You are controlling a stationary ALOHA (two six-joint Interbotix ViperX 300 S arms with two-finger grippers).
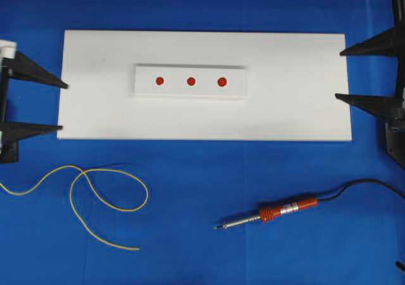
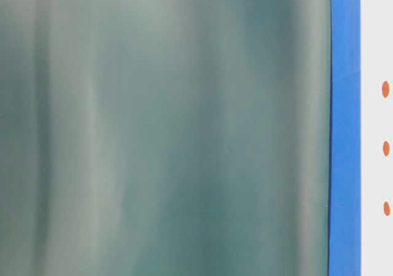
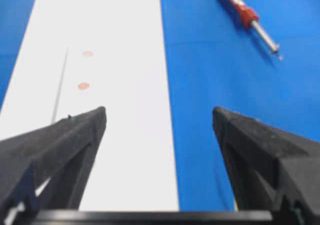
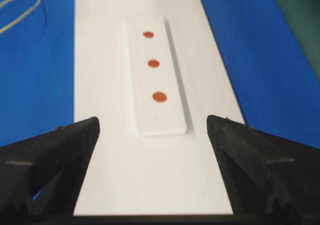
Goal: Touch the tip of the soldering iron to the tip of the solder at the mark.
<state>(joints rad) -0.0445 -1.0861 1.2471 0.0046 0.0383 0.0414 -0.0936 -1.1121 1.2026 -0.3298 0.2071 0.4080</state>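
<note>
- The soldering iron (image 1: 272, 213) lies flat on the blue table cover (image 1: 202, 247), at about 5 o'clock in the overhead view and just below the long white board (image 1: 95, 117).
- Its dark tip points toward 8 o'clock, the red-orange ribbed handle sits up and to the right of the silver shaft, and its black cord (image 1: 361, 185) trails off toward 3 o'clock.
- The solder (image 1: 95, 193), a thin yellow wire, lies loosely looped on the cover at about 8 o'clock. One end runs off the left edge; the free cut end rests at the lower right of the loop, well apart from the iron's tip.
- A smaller raised white strip (image 1: 191, 95) sits on the upper middle of the board, bearing three red marks (image 1: 190, 81) in a row. Nothing touches them.
- The left gripper (image 1: 58, 106) is moving at 9 o'clock, its black fingers spread wide and holding nothing, their tips near the board's left edge.
- The right gripper (image 1: 342, 75) is moving at 3 o'clock, jaws likewise wide apart and empty, with its fingertips over the board's right end.
- From the left wrist view the iron (image 3: 247, 16) shows at 1 o'clock, beyond the right finger.
- From the right wrist view the strip (image 4: 157, 120) and its marks lie straight ahead between the fingers, with the solder (image 4: 20, 7) at 11 o'clock.
- The table-level view is mostly filled by a blurred grey-green surface (image 2: 166, 129).
</note>
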